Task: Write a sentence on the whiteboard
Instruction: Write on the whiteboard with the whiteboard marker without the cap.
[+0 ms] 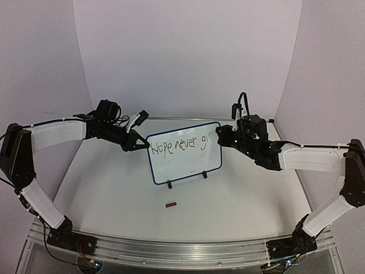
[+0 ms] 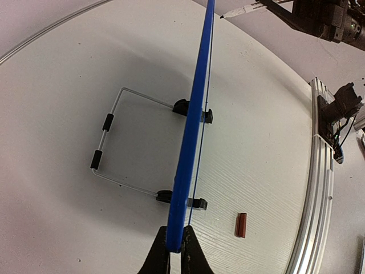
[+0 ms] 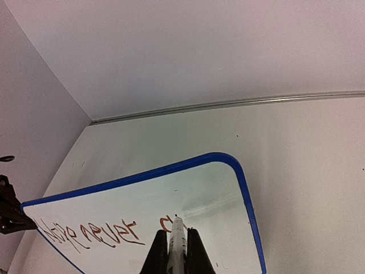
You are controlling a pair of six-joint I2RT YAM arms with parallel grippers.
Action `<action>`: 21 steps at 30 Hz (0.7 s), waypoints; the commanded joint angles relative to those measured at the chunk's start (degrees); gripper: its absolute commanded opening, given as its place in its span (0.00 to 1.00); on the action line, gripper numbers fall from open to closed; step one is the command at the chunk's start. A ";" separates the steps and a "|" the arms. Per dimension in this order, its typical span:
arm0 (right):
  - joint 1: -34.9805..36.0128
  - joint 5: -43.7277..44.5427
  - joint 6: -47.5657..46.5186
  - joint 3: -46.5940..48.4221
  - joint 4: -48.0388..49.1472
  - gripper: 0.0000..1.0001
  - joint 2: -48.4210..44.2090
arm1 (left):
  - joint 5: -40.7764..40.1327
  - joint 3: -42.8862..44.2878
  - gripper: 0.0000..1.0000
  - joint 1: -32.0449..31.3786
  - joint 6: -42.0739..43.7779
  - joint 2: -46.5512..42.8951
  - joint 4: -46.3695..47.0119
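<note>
Left gripper [image 2: 175, 242] tight on whiteboard [image 2: 193, 137] edge; right gripper [image 3: 177, 234] tight around marker [image 3: 177, 246]

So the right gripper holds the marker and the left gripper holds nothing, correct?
No: the left wrist view shows the left gripper shut on the edge of the whiteboard. The right gripper does hold the marker.

The small white board with the dark blue frame [image 1: 188, 164] has thin dark handwritten words [image 1: 178, 145] on it. They read "Hope never" and then one more letter, a "g". In the right wrist view the same words look upside down. Dark marks on the white marker pen [image 2: 248, 9] are too small to read.
</note>
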 commanded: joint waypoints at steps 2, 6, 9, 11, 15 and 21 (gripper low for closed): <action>0.15 1.42 -0.09 0.32 1.35 0.00 -0.01 | -4.33 0.19 0.00 -0.32 2.88 1.29 -1.39; 0.13 1.77 -0.49 1.46 1.34 0.00 1.37 | -4.33 0.19 0.00 -0.28 2.96 1.23 -1.47; 0.14 2.05 -0.70 1.80 1.43 0.00 1.84 | -4.29 0.19 0.00 -0.28 2.99 1.15 -1.41; 0.15 2.32 -0.84 1.96 1.43 0.00 2.03 | -4.33 0.19 0.00 -0.29 2.95 1.11 -1.48; 0.14 2.69 -0.98 2.22 1.43 0.00 2.64 | -4.41 0.19 0.00 -0.29 2.94 1.12 -1.45; 0.17 3.04 -1.19 2.44 1.43 0.00 3.20 | -4.42 0.19 0.00 -0.28 2.95 1.18 -1.49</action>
